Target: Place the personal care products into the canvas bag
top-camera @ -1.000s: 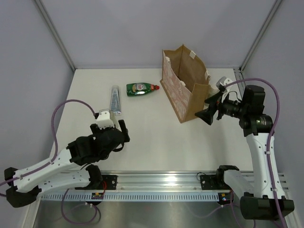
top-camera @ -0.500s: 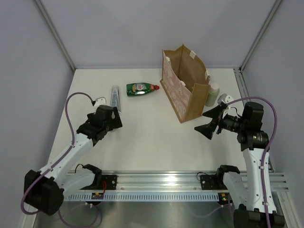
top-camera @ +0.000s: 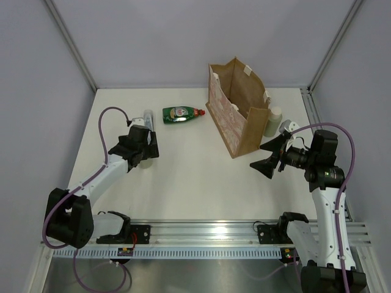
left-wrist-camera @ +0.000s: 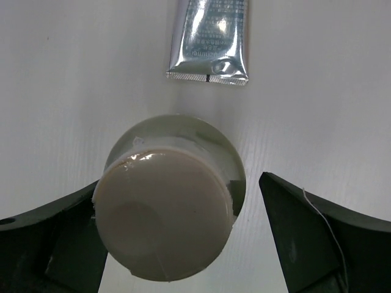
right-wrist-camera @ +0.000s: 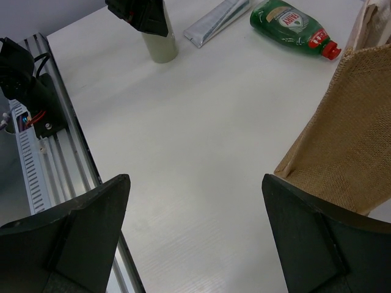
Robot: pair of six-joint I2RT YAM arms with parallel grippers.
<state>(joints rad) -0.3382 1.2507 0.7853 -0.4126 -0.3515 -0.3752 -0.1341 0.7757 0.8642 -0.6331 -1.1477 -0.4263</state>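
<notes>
A cream bottle (left-wrist-camera: 168, 213) stands upright on the table, seen from above between the wide-apart fingers of my left gripper (left-wrist-camera: 177, 186), which is open around it; the left finger is close against its cap. Just beyond lies the silvery-white tube (left-wrist-camera: 211, 43). The green bottle with a red cap (top-camera: 182, 113) lies on its side left of the canvas bag (top-camera: 238, 107), which stands upright with its mouth open. Another cream bottle (top-camera: 274, 121) stands behind the bag's right side. My right gripper (top-camera: 269, 157) hovers open and empty at the bag's near right corner.
The right wrist view shows the left gripper (right-wrist-camera: 137, 15) over the cream bottle (right-wrist-camera: 160, 46), the tube (right-wrist-camera: 217, 21), the green bottle (right-wrist-camera: 290, 24) and the bag's woven wall (right-wrist-camera: 348, 134). A metal rail (top-camera: 208, 235) runs along the near edge.
My left arm has reached forward and its open gripper has come down over the cream bottle near the tube. My right gripper moved a little lower beside the bag, then held still.
</notes>
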